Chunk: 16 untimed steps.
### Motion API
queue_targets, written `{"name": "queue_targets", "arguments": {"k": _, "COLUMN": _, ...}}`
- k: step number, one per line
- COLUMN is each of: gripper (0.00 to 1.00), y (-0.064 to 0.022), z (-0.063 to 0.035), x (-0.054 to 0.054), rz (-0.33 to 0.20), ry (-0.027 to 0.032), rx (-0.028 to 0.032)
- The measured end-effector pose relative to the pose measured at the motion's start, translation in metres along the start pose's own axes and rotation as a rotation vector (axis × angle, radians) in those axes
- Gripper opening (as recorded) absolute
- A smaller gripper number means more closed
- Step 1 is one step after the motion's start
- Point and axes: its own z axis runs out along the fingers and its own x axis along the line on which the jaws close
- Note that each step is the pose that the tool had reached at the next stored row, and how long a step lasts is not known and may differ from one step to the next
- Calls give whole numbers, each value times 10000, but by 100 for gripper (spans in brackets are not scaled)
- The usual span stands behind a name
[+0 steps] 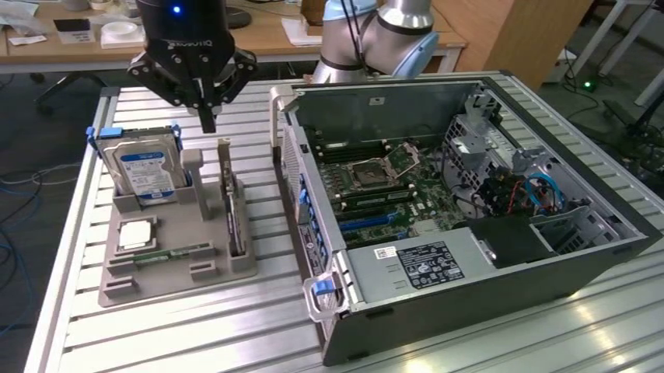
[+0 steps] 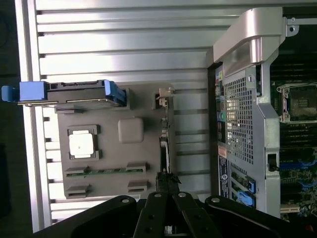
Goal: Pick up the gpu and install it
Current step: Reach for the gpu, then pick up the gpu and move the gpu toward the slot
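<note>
Gripper [image 1: 207, 124] hangs pinched shut, empty, above the grey tray [image 1: 182, 227]; the gpu [image 1: 235, 211] stands on edge there between hard drive [image 1: 145, 172] and open computer case [image 1: 467, 194]; bare slatted table [image 1: 186, 334] in front.

A slatted metal surface [image 1: 207, 334] is spanning the foreground. Behind it, a wooden desk [image 1: 260, 43] is carrying papers [image 1: 301, 31]. A wooden cabinet [image 1: 518, 35] is standing at the exterior view's right. Cables [image 1: 21, 177] are lying on the dark floor [image 1: 42, 132].
</note>
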Motion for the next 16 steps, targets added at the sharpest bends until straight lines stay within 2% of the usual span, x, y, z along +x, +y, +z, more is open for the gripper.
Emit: {"name": "queue_targets", "arguments": {"k": 16, "gripper": 11, "y": -1, "z": 0, "x": 10, "rz": -1, "ry": 0, "rx": 0}}
